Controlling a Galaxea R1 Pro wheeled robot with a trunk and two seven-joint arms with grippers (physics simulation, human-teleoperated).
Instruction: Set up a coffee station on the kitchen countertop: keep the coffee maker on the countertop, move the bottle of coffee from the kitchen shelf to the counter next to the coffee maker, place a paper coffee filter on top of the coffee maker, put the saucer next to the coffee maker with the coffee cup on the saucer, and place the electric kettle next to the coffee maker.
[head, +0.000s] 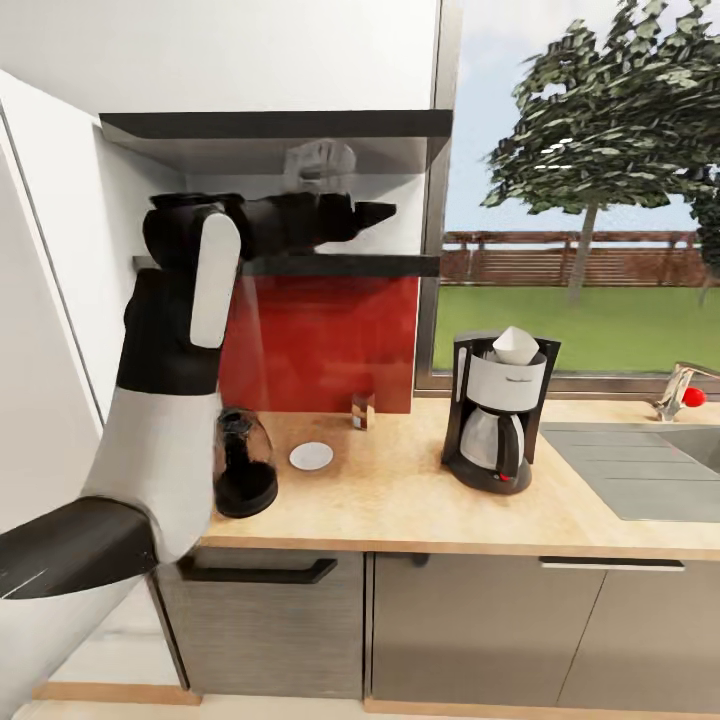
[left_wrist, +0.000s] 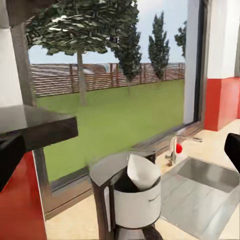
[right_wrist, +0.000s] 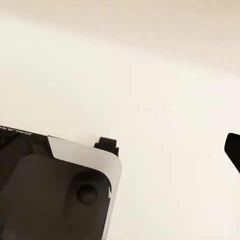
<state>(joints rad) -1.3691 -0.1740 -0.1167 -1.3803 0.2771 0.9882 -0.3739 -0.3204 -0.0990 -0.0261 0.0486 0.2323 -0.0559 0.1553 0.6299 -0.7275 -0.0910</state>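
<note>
Head view, left jaws: seem parted, hard to tell; left gripper (head: 372, 213) level, just over the kitchen shelf (head: 340, 265)
Left arm: raised, elbow bent, forearm steeply upright
Right jaws: cannot tell
Paper coffee filter (head: 516, 345): atop coffee maker (head: 497, 412)
Kitchen countertop (head: 400, 495): electric kettle (head: 243, 463), saucer (head: 311, 456) beside it

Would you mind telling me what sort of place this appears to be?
Most likely a home kitchen: a wooden countertop over grey cabinets, a coffee maker by the window, and a sink with a tap.
</note>
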